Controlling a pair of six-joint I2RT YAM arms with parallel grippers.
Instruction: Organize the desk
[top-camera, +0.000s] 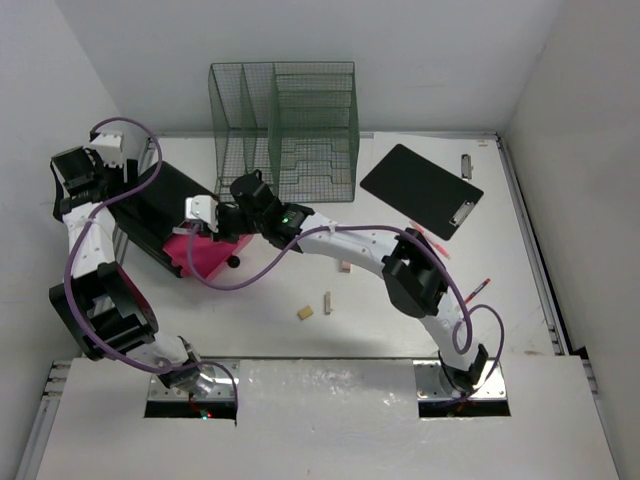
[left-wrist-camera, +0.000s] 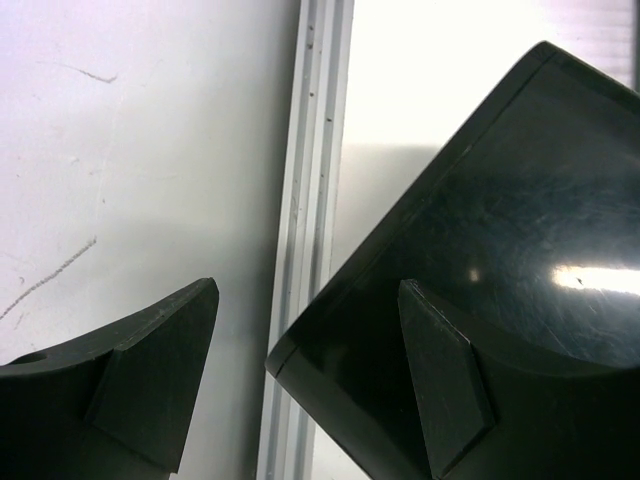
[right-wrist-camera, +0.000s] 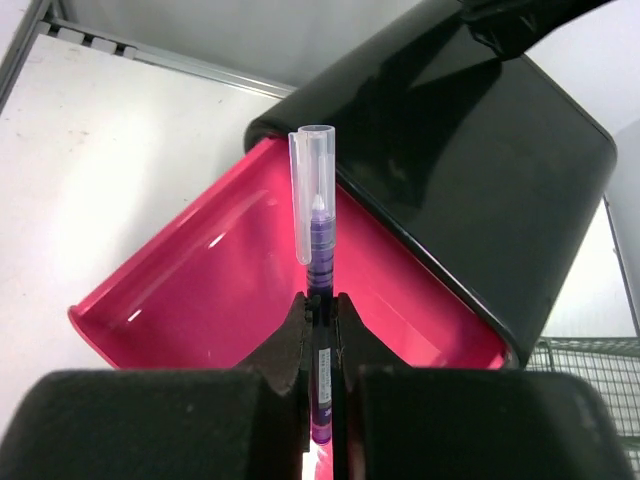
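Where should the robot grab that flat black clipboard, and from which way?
Probably the metal clip at its near-right end, coming straight down from above. The clipboard lies flat on the desk, so its thin edges offer little to pinch, while the clip seems to stand up a bit. The right gripper would first have to drop its purple pen.
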